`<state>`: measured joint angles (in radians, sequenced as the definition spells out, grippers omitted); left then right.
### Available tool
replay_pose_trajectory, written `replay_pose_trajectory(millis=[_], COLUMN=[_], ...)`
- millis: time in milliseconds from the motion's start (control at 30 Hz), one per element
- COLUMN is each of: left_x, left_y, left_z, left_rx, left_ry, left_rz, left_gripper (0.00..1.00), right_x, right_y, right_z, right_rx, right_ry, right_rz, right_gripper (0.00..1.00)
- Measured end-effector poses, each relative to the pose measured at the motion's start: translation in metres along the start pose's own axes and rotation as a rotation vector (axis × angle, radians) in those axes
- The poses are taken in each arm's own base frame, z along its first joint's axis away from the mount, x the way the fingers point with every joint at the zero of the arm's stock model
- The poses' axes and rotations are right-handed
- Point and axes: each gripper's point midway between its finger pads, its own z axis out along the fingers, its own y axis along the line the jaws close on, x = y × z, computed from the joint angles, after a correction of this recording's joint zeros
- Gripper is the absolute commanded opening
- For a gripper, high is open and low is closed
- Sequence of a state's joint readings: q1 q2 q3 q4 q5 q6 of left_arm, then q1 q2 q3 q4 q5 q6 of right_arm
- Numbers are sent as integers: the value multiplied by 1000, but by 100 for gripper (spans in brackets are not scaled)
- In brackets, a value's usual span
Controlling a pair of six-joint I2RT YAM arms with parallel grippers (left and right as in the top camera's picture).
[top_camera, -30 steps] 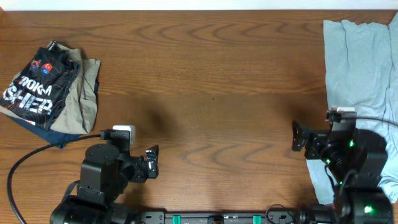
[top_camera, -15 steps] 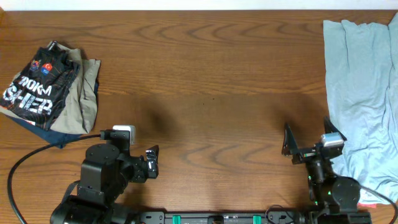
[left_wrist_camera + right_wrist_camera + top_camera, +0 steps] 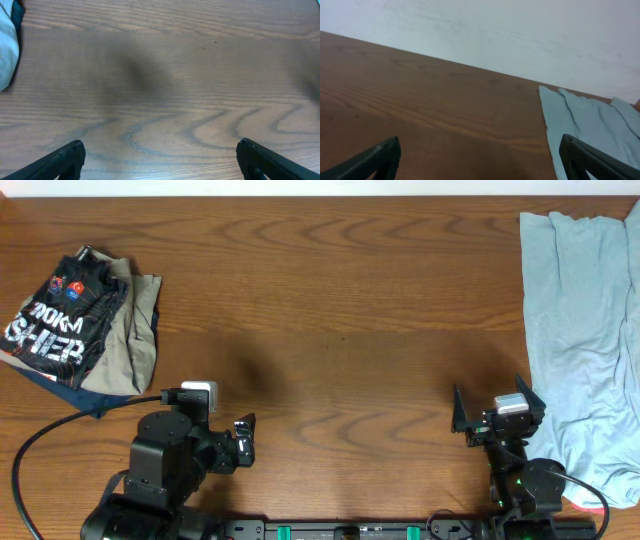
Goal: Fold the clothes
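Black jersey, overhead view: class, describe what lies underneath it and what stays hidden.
Beneath the black jersey a khaki garment sticks out to its right, and a dark blue fabric edge shows at its lower side. How far either runs under it, or anything else, is covered.

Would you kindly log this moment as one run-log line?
left gripper: open, over bare table | right gripper: open, beside light blue garment | black jersey: stacked on khaki shorts, far left
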<state>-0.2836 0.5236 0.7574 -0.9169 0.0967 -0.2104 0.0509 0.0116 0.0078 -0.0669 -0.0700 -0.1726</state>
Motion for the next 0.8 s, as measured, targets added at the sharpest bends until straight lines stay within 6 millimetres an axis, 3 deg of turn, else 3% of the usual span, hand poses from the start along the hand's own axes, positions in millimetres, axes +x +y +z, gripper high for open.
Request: replay_pose_trajectory(millis=[800], left_x=[0], left_y=[0], left_z=[0], left_rx=[0], left_ry=[0], left_rz=[0], left_gripper=[98], right_x=[0], right_y=[0], right_z=[0], right_rx=[0], right_ry=[0], right_rz=[-13], right_gripper=[99])
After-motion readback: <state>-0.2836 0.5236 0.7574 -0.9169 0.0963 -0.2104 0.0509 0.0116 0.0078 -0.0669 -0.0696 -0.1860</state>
